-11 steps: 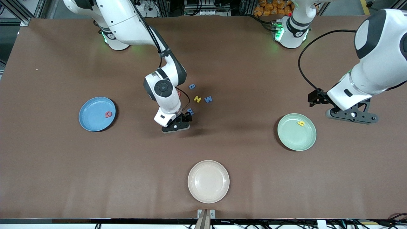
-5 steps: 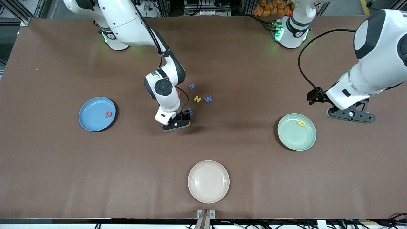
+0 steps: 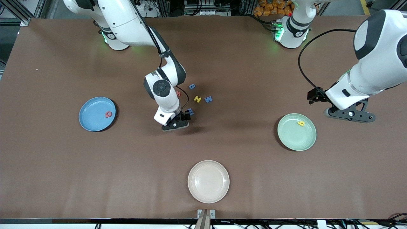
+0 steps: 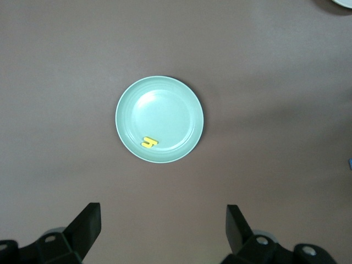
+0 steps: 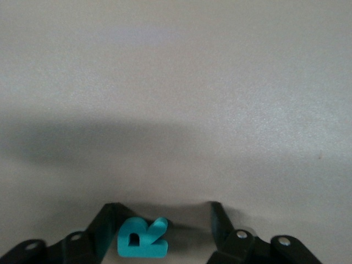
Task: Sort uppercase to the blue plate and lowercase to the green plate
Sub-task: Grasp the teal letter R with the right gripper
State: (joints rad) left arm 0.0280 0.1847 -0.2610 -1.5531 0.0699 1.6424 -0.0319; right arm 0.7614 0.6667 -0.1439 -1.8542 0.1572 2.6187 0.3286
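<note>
Right hand (image 5: 162,234) low at counter centre, fingers half-open astride teal R (image 5: 142,239) — not yet gripped. Next: pinch, lift, carry to blue plate (image 3: 92,118). Left hand (image 4: 162,228) wide open, empty, waiting above green plate (image 4: 187,104).

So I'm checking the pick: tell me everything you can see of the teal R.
The teal R is a small, thick letter, foam by its look, with a hole in its loop. It lies flat on the brown table between the fingers of the right tool; one finger touches its side, the other stands apart. In the front view the tool hides part of it.
</note>
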